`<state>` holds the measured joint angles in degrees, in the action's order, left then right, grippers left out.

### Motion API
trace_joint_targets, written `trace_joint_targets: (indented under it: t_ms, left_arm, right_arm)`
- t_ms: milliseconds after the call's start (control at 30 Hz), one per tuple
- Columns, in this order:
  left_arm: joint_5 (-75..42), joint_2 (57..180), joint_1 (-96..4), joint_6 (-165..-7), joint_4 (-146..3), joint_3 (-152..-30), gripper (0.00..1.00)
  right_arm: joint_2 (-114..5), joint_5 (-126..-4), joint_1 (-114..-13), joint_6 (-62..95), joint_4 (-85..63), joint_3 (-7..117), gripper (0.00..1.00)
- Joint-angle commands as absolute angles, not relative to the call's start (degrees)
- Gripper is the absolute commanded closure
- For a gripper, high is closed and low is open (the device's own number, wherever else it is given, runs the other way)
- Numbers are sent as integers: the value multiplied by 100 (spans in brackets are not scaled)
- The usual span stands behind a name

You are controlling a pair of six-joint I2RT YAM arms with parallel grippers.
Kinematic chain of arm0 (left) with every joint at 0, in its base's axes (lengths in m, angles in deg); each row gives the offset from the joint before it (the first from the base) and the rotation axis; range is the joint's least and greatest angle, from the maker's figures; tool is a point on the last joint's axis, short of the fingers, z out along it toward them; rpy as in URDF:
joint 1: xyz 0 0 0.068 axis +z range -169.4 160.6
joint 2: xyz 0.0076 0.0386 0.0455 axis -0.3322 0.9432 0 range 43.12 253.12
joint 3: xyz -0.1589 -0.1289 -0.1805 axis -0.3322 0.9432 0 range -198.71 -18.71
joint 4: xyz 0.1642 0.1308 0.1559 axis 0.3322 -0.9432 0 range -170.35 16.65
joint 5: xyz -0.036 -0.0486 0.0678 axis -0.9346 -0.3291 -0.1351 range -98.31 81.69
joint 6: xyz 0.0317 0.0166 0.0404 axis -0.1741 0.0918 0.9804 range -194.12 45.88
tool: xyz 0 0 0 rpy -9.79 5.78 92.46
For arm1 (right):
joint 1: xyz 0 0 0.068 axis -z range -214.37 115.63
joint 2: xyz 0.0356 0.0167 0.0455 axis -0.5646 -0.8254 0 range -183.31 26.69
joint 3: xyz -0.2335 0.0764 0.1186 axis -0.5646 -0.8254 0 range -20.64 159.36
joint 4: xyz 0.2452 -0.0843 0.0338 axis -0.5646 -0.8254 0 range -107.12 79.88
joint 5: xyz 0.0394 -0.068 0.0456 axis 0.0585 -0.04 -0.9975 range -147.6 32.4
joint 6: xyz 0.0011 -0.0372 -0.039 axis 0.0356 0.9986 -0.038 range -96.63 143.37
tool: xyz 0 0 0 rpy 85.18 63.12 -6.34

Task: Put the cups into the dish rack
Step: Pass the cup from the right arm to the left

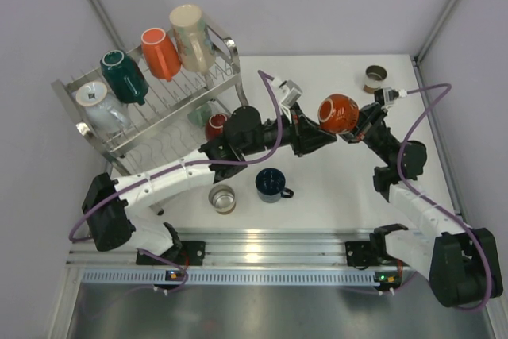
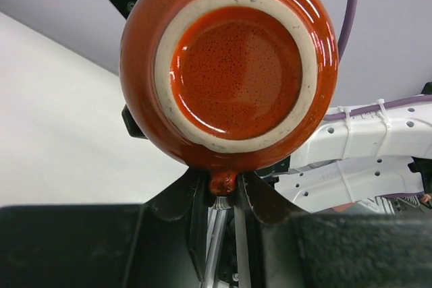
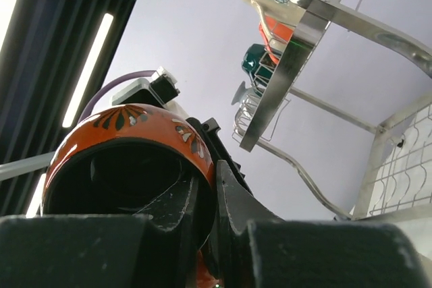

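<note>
The round orange-red mug (image 1: 340, 113) hangs above the desk (image 1: 333, 196), toward the far right, gripped from 2 sides. The left fingers (image 2: 196, 200) are nearly closed, pinching the mug's small handle, with its unglazed base ring facing that wrist camera. The right fingers (image 3: 233, 207) are clamped narrowly on the mug's rim, 1 inside the wall and 1 outside.

The dish rack (image 1: 159, 105) stands at the far left corner. Its upper tier carries 4 cups: a pale blue cup (image 1: 99, 101), a dark teal cup (image 1: 123, 75), an orange cup (image 1: 161, 53) and a tall beige cup (image 1: 190, 37). A mint cup (image 1: 202, 113) and a red cup (image 1: 216, 126) sit on the lower tier. A navy mug (image 1: 272, 185) and a clear glass (image 1: 222, 198) stand near the near edge, and a small brown cup (image 1: 375, 78) stands by the far right corner.
</note>
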<state>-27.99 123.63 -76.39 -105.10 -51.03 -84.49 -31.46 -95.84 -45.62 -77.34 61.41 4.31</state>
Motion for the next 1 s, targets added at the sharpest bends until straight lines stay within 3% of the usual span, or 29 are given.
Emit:
trace_joint_targets:
  t_ms: [0, 67, 333, 533, 700, 967]
  left_arm:
    - [-2694, 12170, -7653, -10866, -4294, -8367, 100]
    - [-2519, 12091, -7653, -10883, -4320, -8147, 100]
    - [-1895, 11335, -7653, -10796, -4716, -7339, 100]
    - [-1157, 10730, -7644, -10629, -5366, -6855, 100]
    - [-568, 10465, -7653, -10611, -5876, -6556, 100]
    - [1550, 9973, -7653, -11129, -7009, -6117, 100]
  right_arm:
    - [-3000, -9689, -4686, -7306, 6601, 424, 92]
    - [-2956, -9689, -4686, -7191, 6381, 406, 80]
    - [-2613, -9672, -4668, -6575, 5362, 257, 55]
    - [-2166, -9680, -4633, -6014, 4135, 133, 30]
    - [-1656, -9478, -4580, -5249, 2743, 300, 23]
    - [-1163, -9223, -4510, -4598, 1415, 722, 14]
